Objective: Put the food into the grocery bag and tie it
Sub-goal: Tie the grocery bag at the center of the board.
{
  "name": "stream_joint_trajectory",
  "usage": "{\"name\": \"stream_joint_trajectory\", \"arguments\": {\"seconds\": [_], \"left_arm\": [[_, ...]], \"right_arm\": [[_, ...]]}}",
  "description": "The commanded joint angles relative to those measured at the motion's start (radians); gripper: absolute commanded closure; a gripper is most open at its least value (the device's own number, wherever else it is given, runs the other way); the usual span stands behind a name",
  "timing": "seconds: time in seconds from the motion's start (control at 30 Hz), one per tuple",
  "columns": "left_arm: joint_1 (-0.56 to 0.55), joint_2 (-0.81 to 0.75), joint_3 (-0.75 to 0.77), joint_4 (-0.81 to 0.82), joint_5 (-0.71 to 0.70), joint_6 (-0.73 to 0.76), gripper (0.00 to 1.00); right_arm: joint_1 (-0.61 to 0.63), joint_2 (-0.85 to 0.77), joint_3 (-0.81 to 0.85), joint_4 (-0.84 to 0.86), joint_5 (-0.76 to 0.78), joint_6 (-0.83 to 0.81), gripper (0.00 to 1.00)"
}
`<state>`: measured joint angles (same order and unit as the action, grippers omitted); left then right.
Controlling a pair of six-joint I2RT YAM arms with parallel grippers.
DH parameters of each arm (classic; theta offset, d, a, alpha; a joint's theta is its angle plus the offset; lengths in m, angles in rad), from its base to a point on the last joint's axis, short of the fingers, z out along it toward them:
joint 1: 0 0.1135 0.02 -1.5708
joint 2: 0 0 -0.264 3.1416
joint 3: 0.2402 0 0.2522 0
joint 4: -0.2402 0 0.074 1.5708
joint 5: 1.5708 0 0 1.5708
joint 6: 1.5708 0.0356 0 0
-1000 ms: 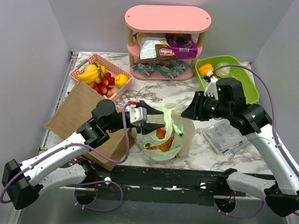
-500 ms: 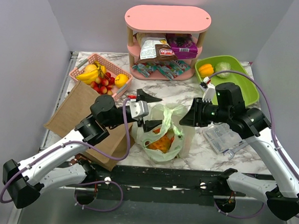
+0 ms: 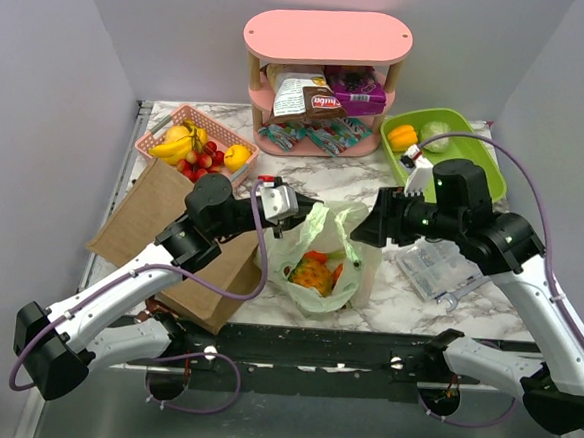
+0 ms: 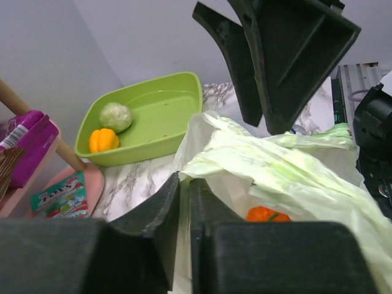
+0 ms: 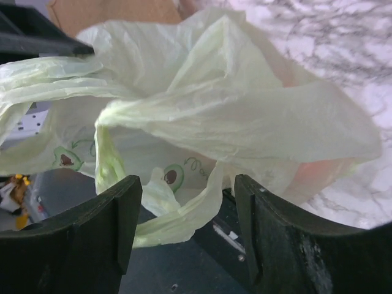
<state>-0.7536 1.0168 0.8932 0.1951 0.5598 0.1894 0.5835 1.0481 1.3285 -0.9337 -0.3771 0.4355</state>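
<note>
The pale-green grocery bag stands at the table's front middle with its mouth open. Orange and red food lies inside; an orange piece also shows in the left wrist view. My left gripper is at the bag's left rim, and its jaws are shut on the thin film of the bag. My right gripper is at the bag's right side. It is open, with a loop handle hanging between the jaws, not gripped.
A pink shelf at the back holds a snack pack and a purple box. A pink fruit basket is back left and a green tray with a pepper back right. A brown paper bag lies left and a clear packet right.
My left gripper was open beside the bag; it has moved to the left rim and shut on it. The bag's mouth has spread wider. The right gripper has barely shifted.
</note>
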Motion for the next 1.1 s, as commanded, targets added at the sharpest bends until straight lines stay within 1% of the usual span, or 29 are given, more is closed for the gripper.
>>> {"name": "stream_joint_trajectory", "arguments": {"seconds": [0.0, 0.1, 0.17, 0.5, 0.57, 0.6, 0.67, 0.8, 0.9, 0.97, 1.07], "left_arm": [[0.013, 0.002, 0.032, 0.047, 0.046, -0.027, 0.92], [0.014, -0.007, 0.026, 0.063, 0.042, -0.046, 0.94], [0.014, -0.013, 0.019, 0.076, 0.037, -0.057, 0.94], [0.015, -0.03, 0.003, 0.084, 0.019, -0.071, 0.95], [0.015, -0.032, 0.001, 0.088, 0.019, -0.074, 0.96], [0.015, -0.03, 0.001, 0.09, 0.019, -0.076, 0.96], [0.015, -0.031, 0.003, 0.094, 0.015, -0.08, 0.96], [0.016, -0.03, 0.001, 0.103, 0.013, -0.089, 0.96], [0.015, -0.031, -0.001, 0.111, 0.01, -0.096, 0.96], [0.016, -0.031, -0.002, 0.115, -0.003, -0.101, 0.97], [0.016, -0.029, 0.002, 0.12, -0.037, -0.114, 0.97]], "right_arm": [[0.005, -0.008, 0.074, -0.036, 0.158, -0.044, 0.3], [0.006, -0.008, 0.078, -0.015, 0.211, -0.048, 0.25], [0.006, 0.003, 0.075, 0.007, 0.209, -0.054, 0.24], [0.006, 0.064, 0.047, 0.125, 0.09, -0.096, 0.23], [0.006, 0.078, 0.047, 0.132, 0.069, -0.113, 0.23], [0.005, 0.086, 0.047, 0.133, 0.067, -0.118, 0.25], [0.006, 0.094, 0.042, 0.14, 0.063, -0.126, 0.33], [0.006, 0.089, 0.014, 0.161, 0.038, -0.131, 0.66], [0.006, 0.077, -0.003, 0.17, 0.01, -0.124, 0.85], [0.006, 0.065, -0.008, 0.167, 0.0, -0.118, 0.92], [0.004, 0.048, -0.008, 0.139, -0.031, -0.119, 0.95]]}}
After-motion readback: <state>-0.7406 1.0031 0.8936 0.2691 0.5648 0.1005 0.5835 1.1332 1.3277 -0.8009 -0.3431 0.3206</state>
